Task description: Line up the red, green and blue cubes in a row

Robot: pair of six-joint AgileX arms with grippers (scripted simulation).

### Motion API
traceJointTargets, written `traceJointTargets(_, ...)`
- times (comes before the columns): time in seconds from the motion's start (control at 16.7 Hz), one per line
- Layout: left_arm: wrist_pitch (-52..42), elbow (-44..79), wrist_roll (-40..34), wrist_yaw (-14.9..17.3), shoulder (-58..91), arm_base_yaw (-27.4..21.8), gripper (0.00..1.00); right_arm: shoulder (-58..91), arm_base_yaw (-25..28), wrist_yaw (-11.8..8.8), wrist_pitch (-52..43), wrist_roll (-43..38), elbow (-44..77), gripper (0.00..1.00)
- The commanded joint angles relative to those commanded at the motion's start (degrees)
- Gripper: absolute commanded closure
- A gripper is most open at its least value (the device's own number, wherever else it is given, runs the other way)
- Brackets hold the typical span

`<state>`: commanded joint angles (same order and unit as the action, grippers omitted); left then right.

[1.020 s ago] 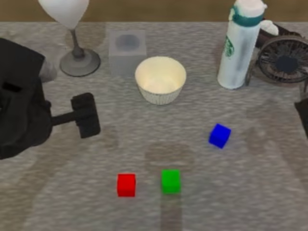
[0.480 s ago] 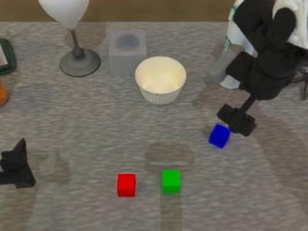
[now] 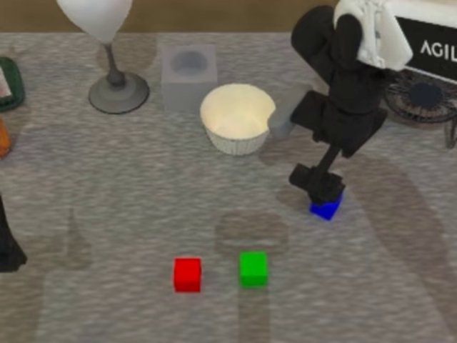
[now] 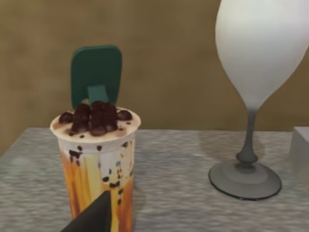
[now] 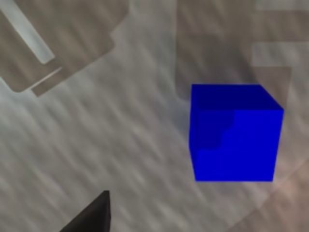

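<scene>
The red cube and the green cube sit side by side near the table's front, a small gap between them. The blue cube lies farther back and to the right, partly covered by my right gripper, which hangs open just above it. In the right wrist view the blue cube rests on the table beside one dark fingertip, not touching it. My left gripper is parked at the table's left edge, open and empty.
A cream bowl stands at the middle back, with a translucent grey block and a white stemmed glass to its left. A fan is at the back right. A topped drink cup stands at the far left.
My right arm has swung in from the right and come down over the blue cube. My left arm has drawn back to the left edge. The cubes have not moved.
</scene>
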<state>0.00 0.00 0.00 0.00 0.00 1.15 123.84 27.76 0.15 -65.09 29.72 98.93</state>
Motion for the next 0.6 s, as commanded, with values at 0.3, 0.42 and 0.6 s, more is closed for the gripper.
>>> traceJointTargets(0.3,0.0,0.0,0.0,0.0,0.0,0.0,0.0,-0.03,-0.25,-0.01,0.29,-0.02,-0.29,0.0)
traceJointTargets(0.42,0.0,0.0,0.0,0.0,0.0,0.0,0.0,0.79,-0.1,0.01,2.43,0.05,-1.85,0.0)
traceJointTargets(0.6,0.0,0.0,0.0,0.0,0.0,0.0,0.0,3.26,-0.04,0.03,9.3,-0.07,-5.64,0.0)
